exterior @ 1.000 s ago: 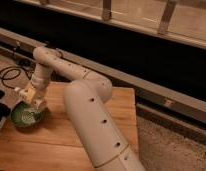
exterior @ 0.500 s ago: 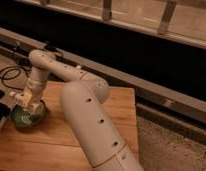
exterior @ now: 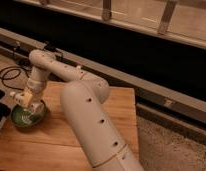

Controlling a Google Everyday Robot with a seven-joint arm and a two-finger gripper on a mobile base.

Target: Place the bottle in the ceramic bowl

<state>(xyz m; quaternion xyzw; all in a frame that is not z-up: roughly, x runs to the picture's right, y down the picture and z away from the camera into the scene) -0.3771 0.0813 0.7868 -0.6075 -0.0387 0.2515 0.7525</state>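
the gripper (exterior: 24, 100) hangs low over the ceramic bowl (exterior: 27, 116), which sits at the left edge of the wooden table (exterior: 56, 145). its jaws are opening. a black cable (exterior: 8, 75) lies behind.

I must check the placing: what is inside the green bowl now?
The gripper hangs over the ceramic bowl, covering part of its inside. Pale mottling shows on the inside. Whether the bottle lies there cannot be seen.
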